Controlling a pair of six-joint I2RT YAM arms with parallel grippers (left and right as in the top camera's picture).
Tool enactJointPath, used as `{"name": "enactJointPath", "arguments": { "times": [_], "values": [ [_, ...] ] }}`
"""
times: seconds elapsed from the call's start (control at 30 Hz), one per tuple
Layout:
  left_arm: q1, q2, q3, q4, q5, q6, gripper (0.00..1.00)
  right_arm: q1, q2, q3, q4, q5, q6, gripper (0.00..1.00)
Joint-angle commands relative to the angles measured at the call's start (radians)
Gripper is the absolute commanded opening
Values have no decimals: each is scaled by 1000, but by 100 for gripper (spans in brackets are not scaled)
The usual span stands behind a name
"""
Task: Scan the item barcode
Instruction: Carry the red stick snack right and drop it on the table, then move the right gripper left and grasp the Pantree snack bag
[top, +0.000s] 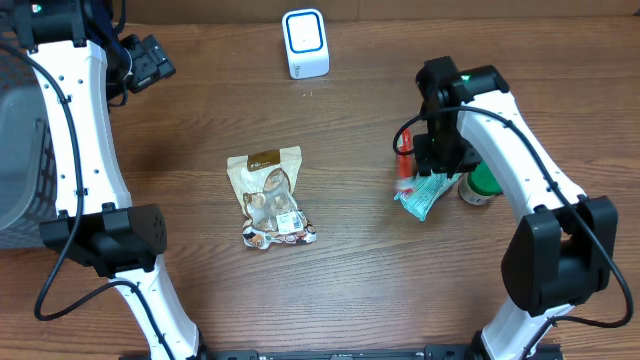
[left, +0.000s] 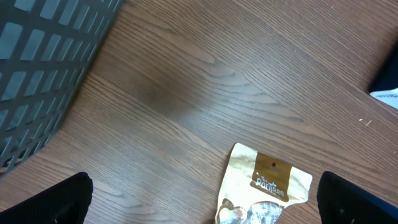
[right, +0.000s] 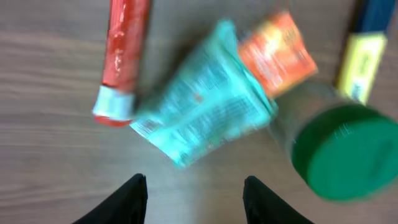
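- Teal packet (right: 199, 112) — laid flat on the counter (top: 340, 290), just ahead of the right claw (right: 194, 182). It is flanked by a red tube (right: 121, 56) and a green-lidded jar (right: 339, 149).
- Right claw — fingers parted, nothing gripped.
- Left claw (top: 152, 62) — spread wide, nothing gripped.
- Grey basket (left: 37, 62) — contents cannot be told.
- Jar — contents blurred.

Overhead sharp, evenly lit, only soft shadows. Left wrist: diffuse dark shadow patch on surface (left: 168, 99). Right wrist heavily motion-blurred, teal packet (right: 202, 118) smeared.
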Motion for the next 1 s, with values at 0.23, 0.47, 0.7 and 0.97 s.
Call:
{"name": "enactJointPath", "arguments": {
  "times": [0.23, 0.47, 0.7, 0.97],
  "values": [
    [-8, -3, -4, -2, 0, 18, 100, 135, 10, -35, 331, -422, 53, 52],
    [-8, -3, -4, -2, 1, 18, 100, 303, 72, -35, 574, -350, 54, 62],
    [-8, -3, -4, -2, 0, 18, 100, 456, 220, -35, 822, -92, 52, 73],
    [-8, -3, -4, -2, 1, 18, 100, 489, 298, -35, 893, -54, 64, 77]
  ]
}}
